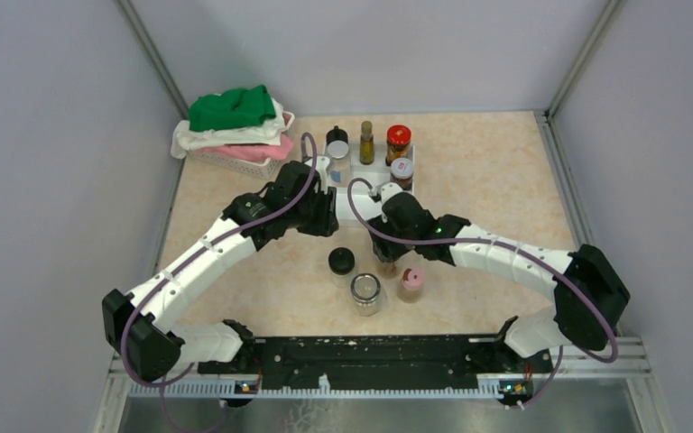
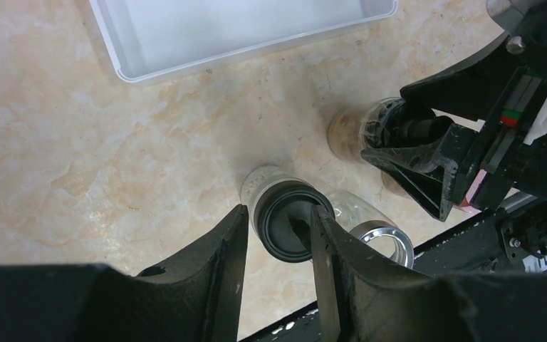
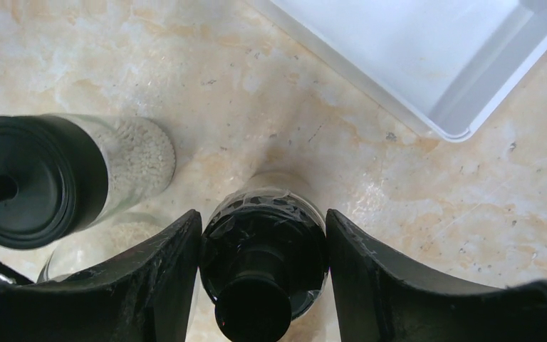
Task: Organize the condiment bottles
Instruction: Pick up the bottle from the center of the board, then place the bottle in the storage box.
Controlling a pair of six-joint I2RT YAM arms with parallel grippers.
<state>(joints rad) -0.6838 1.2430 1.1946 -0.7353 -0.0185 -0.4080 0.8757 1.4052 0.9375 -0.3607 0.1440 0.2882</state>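
Observation:
My right gripper (image 3: 262, 217) straddles a dark glass bottle with a black stopper (image 3: 263, 249) that stands on the table. Its left finger touches the glass and its right finger touches it too. My left gripper (image 2: 279, 212) hangs above the table, jaws a little apart with nothing between them. Below it stand a black-capped jar (image 2: 288, 228) and a silver-lidded jar (image 2: 381, 239). A pink-capped jar (image 1: 411, 282) stands near them. The white tray (image 1: 372, 183) holds a slim amber bottle (image 1: 366, 142), a red-capped jar (image 1: 398, 140), a white-red capped jar (image 1: 402, 171) and two more jars on the left.
A basket of folded green, white and pink cloth (image 1: 235, 135) sits at the back left. Grey walls close in three sides. The black mounting rail (image 1: 370, 352) runs along the near edge. The two wrists hang close together just in front of the tray.

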